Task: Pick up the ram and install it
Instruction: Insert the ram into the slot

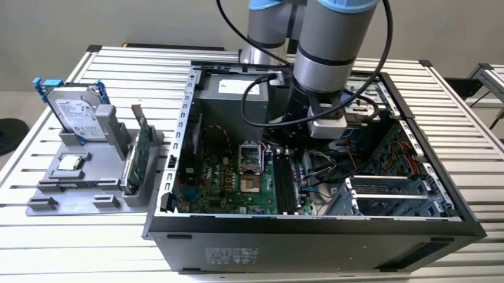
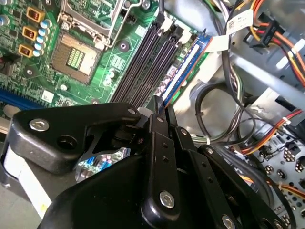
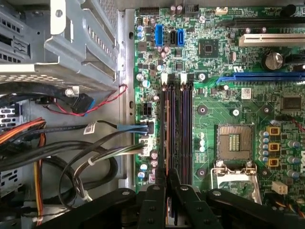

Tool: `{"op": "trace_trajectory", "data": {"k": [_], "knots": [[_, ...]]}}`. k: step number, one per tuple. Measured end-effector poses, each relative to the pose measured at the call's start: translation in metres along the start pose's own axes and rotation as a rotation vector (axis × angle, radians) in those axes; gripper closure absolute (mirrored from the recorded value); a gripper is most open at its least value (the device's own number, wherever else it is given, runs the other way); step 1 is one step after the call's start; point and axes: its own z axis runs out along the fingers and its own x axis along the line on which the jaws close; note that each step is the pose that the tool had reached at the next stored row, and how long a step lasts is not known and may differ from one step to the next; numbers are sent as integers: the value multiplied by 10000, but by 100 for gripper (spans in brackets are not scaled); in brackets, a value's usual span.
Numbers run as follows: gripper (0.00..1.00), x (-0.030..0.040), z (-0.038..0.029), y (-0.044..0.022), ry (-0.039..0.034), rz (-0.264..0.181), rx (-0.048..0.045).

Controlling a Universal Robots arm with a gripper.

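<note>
The ram (image 3: 167, 124) is a thin dark stick held on edge in my gripper above the black memory slots (image 3: 183, 129) on the green motherboard (image 3: 224, 67). In the second wrist view the ram (image 2: 185, 64) shows a bluish edge running away from the fingertips. My gripper (image 3: 167, 174) is down inside the open computer case (image 1: 315, 227). Its two black fingers sit close together over the near end of the stick, which passes between them. In the exterior view the gripper (image 1: 287, 144) hangs just above the slots.
Bundled cables (image 3: 86, 157) and a metal drive cage (image 3: 71, 43) crowd the side of the slots away from the CPU socket (image 3: 236, 143). Outside the case, a grey tray (image 1: 47, 188) holds a hard drive (image 1: 75, 112) with blue rails and a green expansion card (image 1: 140, 156).
</note>
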Motion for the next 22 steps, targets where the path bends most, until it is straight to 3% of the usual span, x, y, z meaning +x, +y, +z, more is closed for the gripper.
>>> {"op": "trace_trajectory", "data": {"k": [5,10,22], "knots": [[100,1,26,27,4,-3,-101],[100,0,95,44,5,-2,-116],[100,0,192,80,9,-5,-194]]}}
